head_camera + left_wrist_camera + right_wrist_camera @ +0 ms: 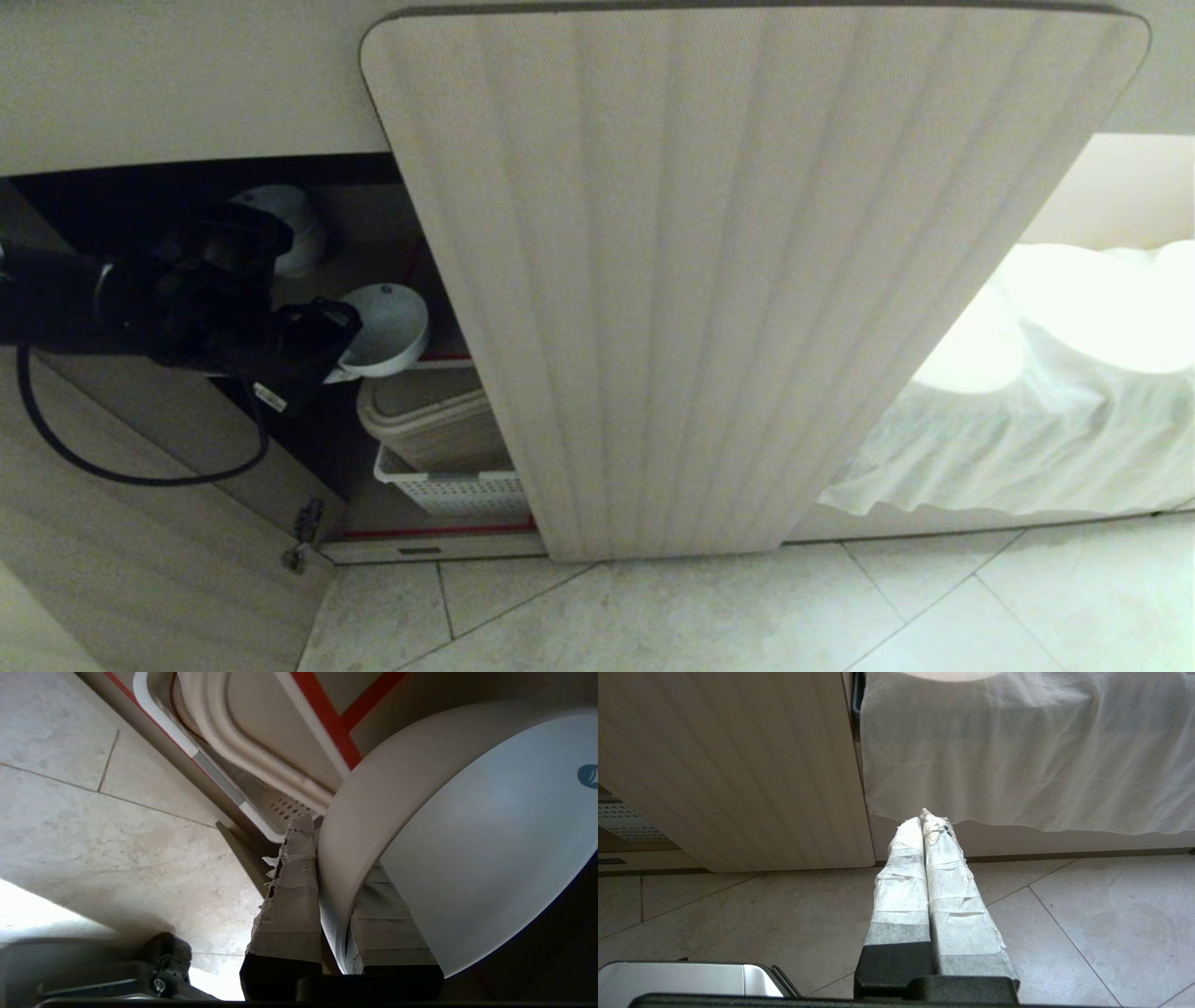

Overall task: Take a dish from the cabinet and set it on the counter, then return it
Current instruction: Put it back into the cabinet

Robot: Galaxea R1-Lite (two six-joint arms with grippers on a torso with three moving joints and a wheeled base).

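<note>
White ceramic, round and deep, the small bowl (385, 329) is clamped by its rim in the left tool (338, 366), one tape-wrapped finger (292, 896) outside the wall and the other (383, 924) inside. A small dark blue mark sits on the bowl's inner surface, too small to read; a white label on the tool's black body is likewise unreadable. Bowl and tool hang in the dark opening of the low cabinet (439, 546), in front of its red-taped shelf edge (327, 716). Behind the tool, deeper on the shelf, stands a stack of white bowls (289, 224). Below the tool lies a beige rounded plastic tub (425, 420) resting in a white perforated basket (457, 490). Beside the tool stands the shut beige fluted door (709, 280). The right tool (923, 822) hangs low over the pale tiled floor (1087, 914), its taped fingers pressed together and holding nothing, pointing toward a white draped cloth (1017, 756)
</note>
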